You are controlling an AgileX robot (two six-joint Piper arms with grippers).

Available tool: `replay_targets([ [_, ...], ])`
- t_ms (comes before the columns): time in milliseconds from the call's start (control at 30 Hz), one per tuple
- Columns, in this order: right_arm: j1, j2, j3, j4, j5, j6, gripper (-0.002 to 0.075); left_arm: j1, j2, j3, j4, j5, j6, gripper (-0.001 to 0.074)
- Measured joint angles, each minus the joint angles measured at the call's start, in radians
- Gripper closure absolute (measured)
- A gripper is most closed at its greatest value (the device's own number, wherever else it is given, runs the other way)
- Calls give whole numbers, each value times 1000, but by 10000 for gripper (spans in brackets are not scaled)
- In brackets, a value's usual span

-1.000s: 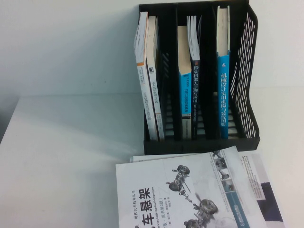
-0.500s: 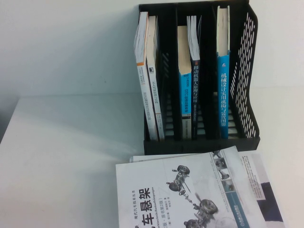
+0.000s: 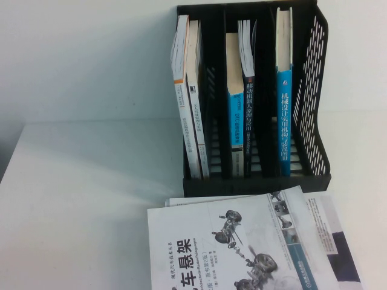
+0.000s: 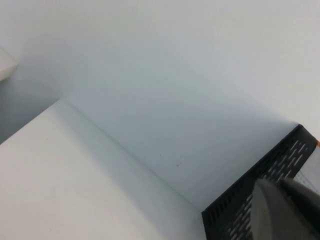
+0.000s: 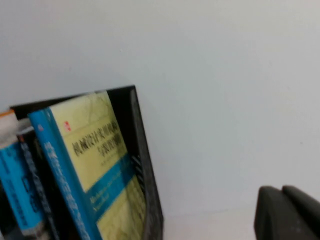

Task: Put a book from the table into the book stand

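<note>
The book (image 3: 242,248), white-covered with a grey suspension drawing and bold black title, lies flat at the table's (image 3: 78,199) near edge, on top of another book. Behind it stands the black book stand (image 3: 311,90), its three slots holding upright books. Neither arm appears in the high view. In the left wrist view my left gripper (image 4: 282,210) is shut, with the stand's perforated side (image 4: 235,210) just beyond it. In the right wrist view my right gripper (image 5: 285,212) is shut on nothing, off to the side of the stand's wall (image 5: 145,165).
A white-and-blue book (image 3: 329,235) lies under the task book, sticking out to its right. The stand holds two white-spined books (image 3: 187,103) in the left slot, two (image 3: 239,103) in the middle and a blue-spined one (image 3: 284,103) in the right. A pale wall rises behind the table.
</note>
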Motion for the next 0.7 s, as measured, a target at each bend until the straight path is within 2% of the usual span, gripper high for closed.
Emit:
replay_targets([
  [167, 0, 0, 0, 11, -221, 67, 729, 0, 0, 0, -9, -32, -33, 738],
  [300, 0, 0, 0, 119, -389, 77, 729, 0, 0, 0, -60, -149, -132, 738],
  [433, 0, 0, -66, 254, -395, 58, 729, 0, 0, -11, -63, -317, -186, 738],
  [533, 0, 0, -167, 312, -397, -10, 729, 0, 0, -84, 10, -385, -186, 738],
  [700, 0, 15, -411, 306, -283, -152, 729, 0, -2, -247, 221, -351, -134, 738],
])
